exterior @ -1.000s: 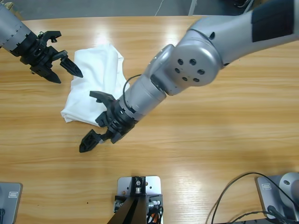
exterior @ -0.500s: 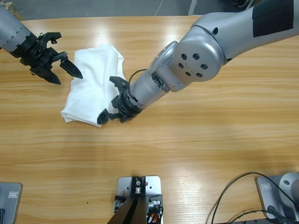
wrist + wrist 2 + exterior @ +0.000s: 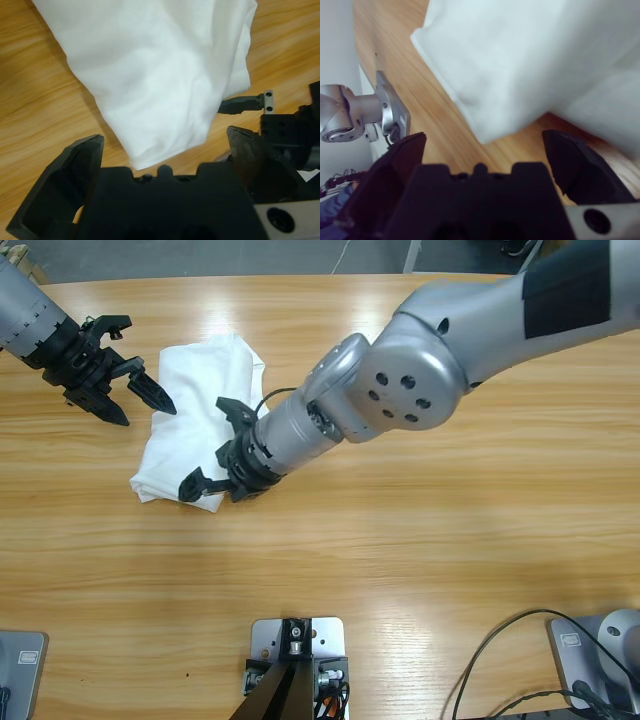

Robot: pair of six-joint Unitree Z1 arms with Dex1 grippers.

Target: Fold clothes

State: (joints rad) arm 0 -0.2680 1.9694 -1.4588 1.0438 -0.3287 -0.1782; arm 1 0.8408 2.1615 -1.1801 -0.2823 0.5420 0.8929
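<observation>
At nine o'clock on the bench (image 3: 420, 540), the limp, light T-shirt (image 3: 200, 415) wants a corner pinch; left end effector (image 3: 125, 400) and right end effector (image 3: 212, 448) both gape empty.

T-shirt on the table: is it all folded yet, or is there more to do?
Partly done. The white T-shirt already lies doubled over in a small, slightly crooked bundle on the table. Nothing is gripped: the left gripper is open at the shirt's left edge, and the right gripper is open at its lower right corner. Probably left: grab that corner, fold again, and tidy.
</observation>
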